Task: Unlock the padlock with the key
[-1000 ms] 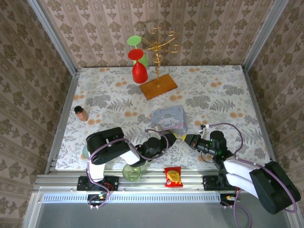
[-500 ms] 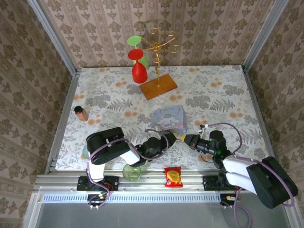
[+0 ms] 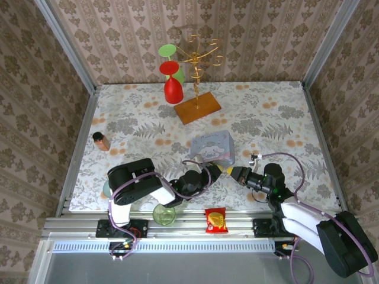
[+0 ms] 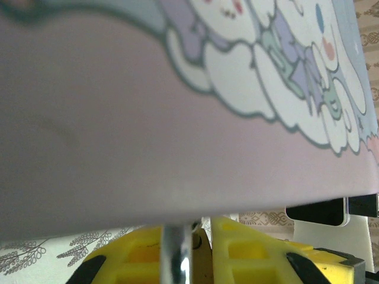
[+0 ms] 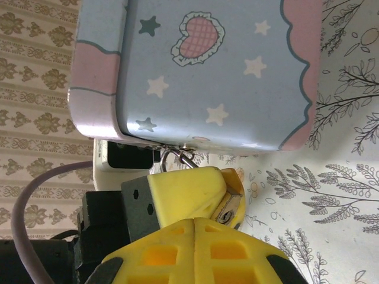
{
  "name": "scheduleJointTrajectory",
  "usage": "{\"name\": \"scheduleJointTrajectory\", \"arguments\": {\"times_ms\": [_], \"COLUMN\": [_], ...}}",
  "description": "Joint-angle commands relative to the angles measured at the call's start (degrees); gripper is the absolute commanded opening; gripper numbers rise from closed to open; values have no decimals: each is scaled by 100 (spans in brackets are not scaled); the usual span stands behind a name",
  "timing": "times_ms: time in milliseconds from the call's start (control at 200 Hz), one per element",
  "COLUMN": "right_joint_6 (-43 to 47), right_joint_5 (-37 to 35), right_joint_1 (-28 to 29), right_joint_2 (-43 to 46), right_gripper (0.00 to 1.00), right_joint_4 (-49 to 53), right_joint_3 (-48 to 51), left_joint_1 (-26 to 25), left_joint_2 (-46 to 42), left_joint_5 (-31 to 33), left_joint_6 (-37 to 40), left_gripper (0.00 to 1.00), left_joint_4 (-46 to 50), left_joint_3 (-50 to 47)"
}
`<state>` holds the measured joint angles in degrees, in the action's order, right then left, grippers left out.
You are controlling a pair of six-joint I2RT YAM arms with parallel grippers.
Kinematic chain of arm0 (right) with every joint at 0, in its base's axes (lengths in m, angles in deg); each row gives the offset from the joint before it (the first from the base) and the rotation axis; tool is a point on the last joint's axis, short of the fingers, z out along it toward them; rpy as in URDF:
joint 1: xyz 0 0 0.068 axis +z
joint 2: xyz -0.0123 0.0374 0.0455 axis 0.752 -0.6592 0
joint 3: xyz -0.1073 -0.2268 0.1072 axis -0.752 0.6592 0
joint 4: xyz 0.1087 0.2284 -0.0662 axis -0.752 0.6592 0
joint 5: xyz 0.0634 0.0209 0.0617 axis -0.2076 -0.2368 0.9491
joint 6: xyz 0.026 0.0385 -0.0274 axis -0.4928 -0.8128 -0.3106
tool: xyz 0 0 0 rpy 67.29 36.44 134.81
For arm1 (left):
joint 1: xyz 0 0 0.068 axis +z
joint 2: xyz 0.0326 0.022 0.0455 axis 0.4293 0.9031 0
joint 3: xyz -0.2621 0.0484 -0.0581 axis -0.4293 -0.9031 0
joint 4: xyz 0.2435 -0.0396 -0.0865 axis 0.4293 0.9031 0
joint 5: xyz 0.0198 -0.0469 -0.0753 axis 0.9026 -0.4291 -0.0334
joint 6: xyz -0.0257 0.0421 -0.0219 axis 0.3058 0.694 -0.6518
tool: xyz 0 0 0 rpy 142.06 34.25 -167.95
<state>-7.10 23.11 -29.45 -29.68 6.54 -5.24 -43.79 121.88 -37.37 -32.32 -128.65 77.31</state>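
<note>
1. My left pincer [image 3: 217,171] is clamped on the padlock [image 5: 233,204], which hangs off the tin box's [image 5: 207,77] near edge; I should hold it steady.
2. My right pincer [image 3: 236,173] is pressed together just beside it, with the key hidden. Align squarely, twist gently.

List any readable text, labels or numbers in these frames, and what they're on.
Nothing legible.
Tin lid, top view: faint script print, too small to read.
Tin side, right wrist view: heart and stars, no words.
Tin, left wrist view: cartoon figures, no words.
Packet at the near edge: print too small to read.
</note>
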Motion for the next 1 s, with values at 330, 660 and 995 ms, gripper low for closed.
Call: {"name": "scheduleJointTrajectory", "arguments": {"times_ms": [330,660,995], "right_joint_6": [933,1045,1366], "right_joint_5": [-420,-388,-290], "right_joint_1": [-62,-77,-78], "right_joint_2": [1504,1247,488], "right_gripper": [0,0,0], "right_joint_4": [2349,1999,1727], "right_joint_3": [-14,-138,-628], "left_joint_1": [82,285,257], "left_joint_2": [-413,-319,-638], "left_joint_5": [-330,-288,-293], "left_joint_6": [535,834,1463], "left_gripper": [0,1,10], "left_joint_4": [2349,2967,3981], "left_joint_3": [343,223,531]}}
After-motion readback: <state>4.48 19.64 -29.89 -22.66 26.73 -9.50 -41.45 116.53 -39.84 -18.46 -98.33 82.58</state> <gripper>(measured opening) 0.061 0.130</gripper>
